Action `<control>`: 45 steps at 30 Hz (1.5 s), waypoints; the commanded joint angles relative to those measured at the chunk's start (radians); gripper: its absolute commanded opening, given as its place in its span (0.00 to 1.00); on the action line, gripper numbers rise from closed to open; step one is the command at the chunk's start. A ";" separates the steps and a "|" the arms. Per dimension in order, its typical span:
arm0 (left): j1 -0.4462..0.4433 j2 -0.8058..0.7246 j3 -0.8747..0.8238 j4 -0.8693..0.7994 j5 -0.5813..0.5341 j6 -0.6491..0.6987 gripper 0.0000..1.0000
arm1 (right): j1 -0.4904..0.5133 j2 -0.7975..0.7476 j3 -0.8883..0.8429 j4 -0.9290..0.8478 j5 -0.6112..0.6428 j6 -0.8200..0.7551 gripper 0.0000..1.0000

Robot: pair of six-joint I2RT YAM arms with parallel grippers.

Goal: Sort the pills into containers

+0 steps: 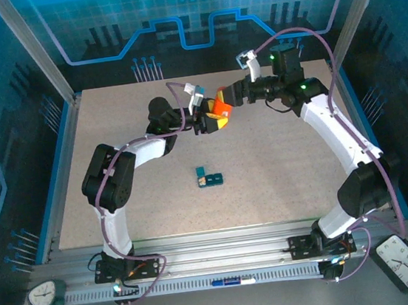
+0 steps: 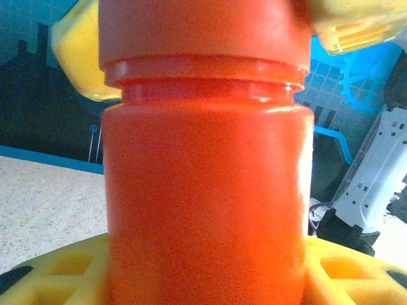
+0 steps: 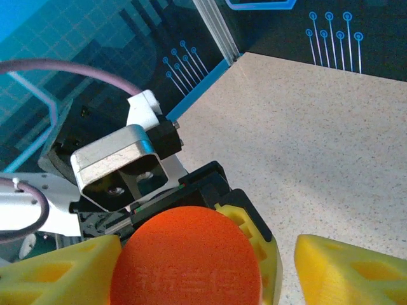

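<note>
An orange bottle [image 1: 220, 112] with its cap on hangs above the back middle of the table. My left gripper [image 1: 211, 119] is shut on the bottle's body [image 2: 206, 190], with its yellow fingers [image 2: 57, 267] on either side. My right gripper [image 1: 228, 97] is open around the orange cap [image 3: 187, 260]. One right finger [image 3: 57, 273] lies against the cap; the other [image 3: 350, 270] stands a little clear of it. The dark-teal containers [image 1: 209, 176] lie on the table's centre, away from both grippers. The pills are hidden.
The speckled table [image 1: 283, 187] is walled by blue panels and metal posts [image 1: 35, 54]. A clock [image 1: 46, 294] and a second clock [image 1: 407, 261] sit by the near rail, where a blue pen [image 1: 231, 281] lies.
</note>
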 commanded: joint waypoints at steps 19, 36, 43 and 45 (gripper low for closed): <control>0.003 0.004 0.035 0.077 0.023 -0.004 0.00 | -0.014 -0.083 -0.131 0.142 0.010 0.049 0.35; 0.003 0.004 0.033 0.099 -0.018 0.001 0.00 | 0.181 -0.162 -0.349 0.315 0.361 0.291 0.16; 0.003 0.003 0.019 0.112 -0.046 0.013 0.00 | 0.247 -0.165 -0.398 0.354 0.521 0.461 0.13; 0.003 0.002 0.017 0.109 -0.049 0.015 0.00 | 0.256 -0.175 -0.420 0.379 0.541 0.497 0.13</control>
